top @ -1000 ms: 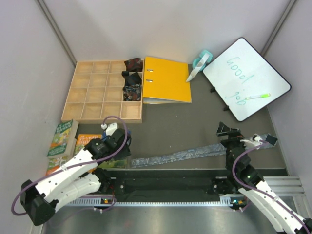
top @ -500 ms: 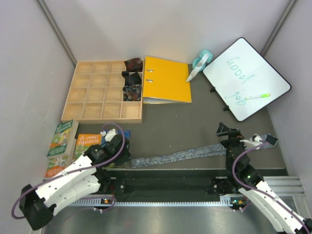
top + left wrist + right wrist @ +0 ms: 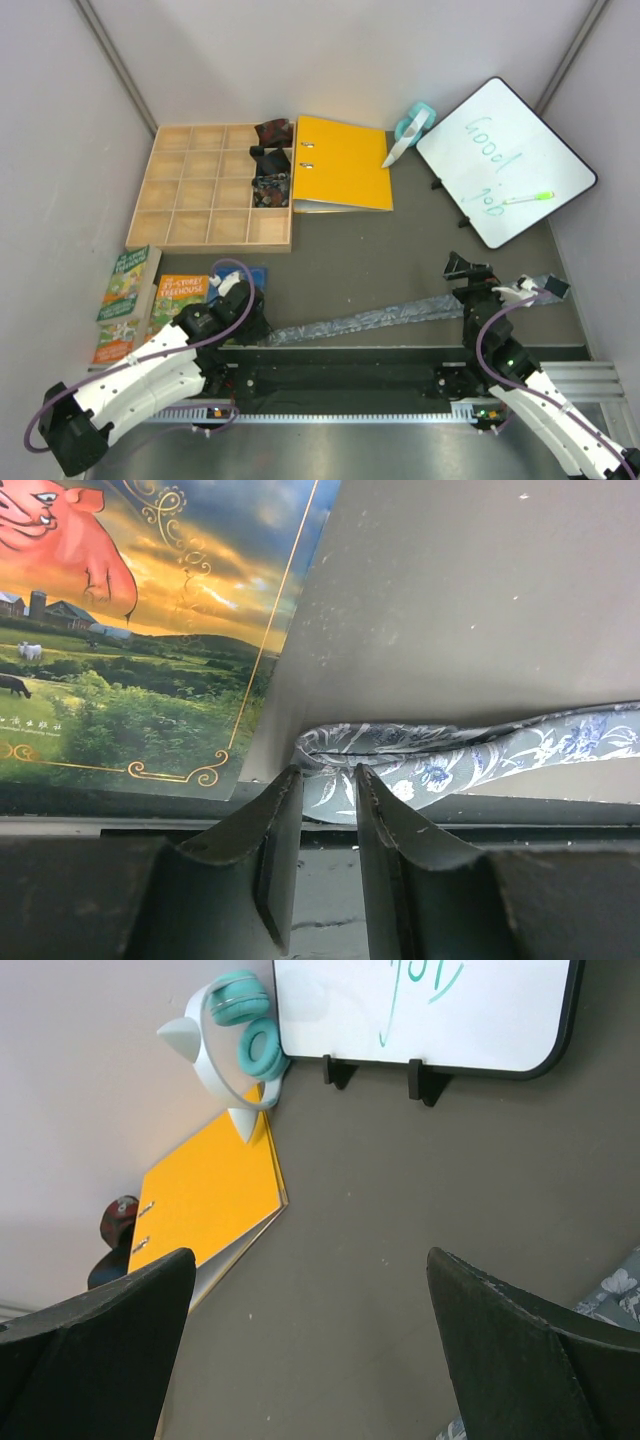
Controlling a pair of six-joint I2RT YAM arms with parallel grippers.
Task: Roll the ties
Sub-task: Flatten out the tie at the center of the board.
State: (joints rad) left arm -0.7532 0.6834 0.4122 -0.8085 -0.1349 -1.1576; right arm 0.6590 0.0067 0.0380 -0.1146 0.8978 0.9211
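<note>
A: Entry one: lettering on the whiteboard (image 3: 505,160)?
B: "Good job", handwritten in green marker, running down the board.
A: Entry two: the orange book (image 3: 180,293)?
B: Cover title "STOREY TREEHOUSE"; the number before it is too small to read.
A: The green book (image 3: 125,283) beside it?
B: Title print too small to make out.

Three plain, pale grey-white walls close the space in: a back wall (image 3: 330,50), a left wall (image 3: 50,150) and a right wall (image 3: 612,130). They meet at two slim grey metal corner strips, one on the left (image 3: 115,65) and one on the right (image 3: 570,55). Below lies a flat, dark grey matte counter (image 3: 380,260), lightly speckled with pale dust. Along its near edge runs a black rail (image 3: 350,380), then a ribbed silver metal strip (image 3: 350,418). The light is soft and even, casting only faint shadows.
</note>
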